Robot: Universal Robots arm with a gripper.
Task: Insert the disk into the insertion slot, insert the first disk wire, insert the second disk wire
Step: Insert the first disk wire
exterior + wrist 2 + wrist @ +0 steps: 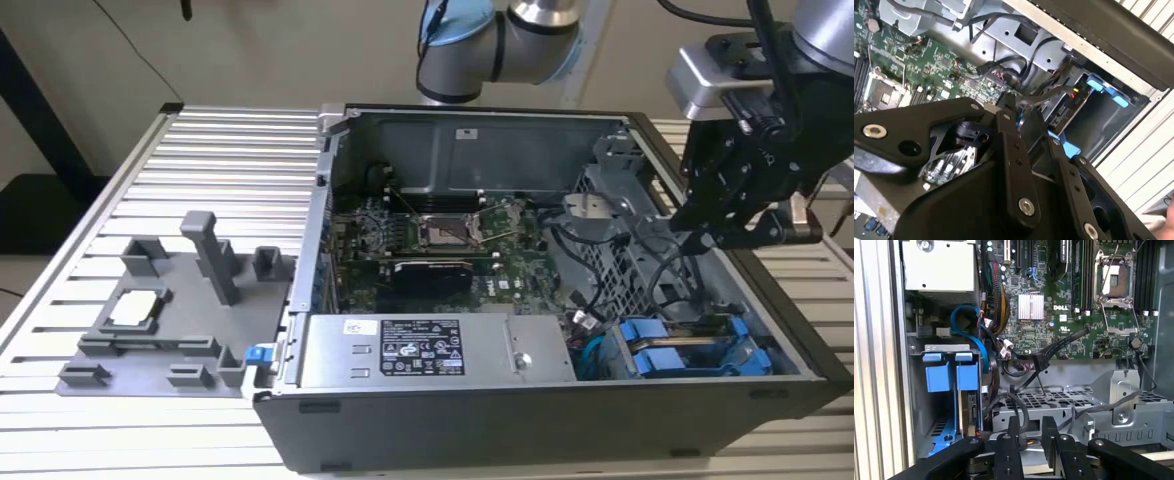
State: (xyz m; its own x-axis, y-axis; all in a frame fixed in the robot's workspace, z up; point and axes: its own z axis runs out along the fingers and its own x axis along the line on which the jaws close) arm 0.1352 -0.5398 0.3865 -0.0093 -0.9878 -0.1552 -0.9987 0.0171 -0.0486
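Gripper [731, 235]: above the open case [400, 425], near the disk.
Fingers [1014, 432]: close together; whether they grip anything, I cannot tell.
Disk [967, 376]: seated in the slot [913, 390].

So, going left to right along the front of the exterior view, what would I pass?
Grey plastic fixture on the slatted table → labelled silver power supply box inside the open computer case → blue carriers in the case's corner bay.

exterior view: high, angled down into open pc case [534, 430] on slatted table [227, 150], mid range. both wrist views: close, just above case, looking past gripper [1031, 422] at motherboard [1054, 325]. motherboard common to all three.
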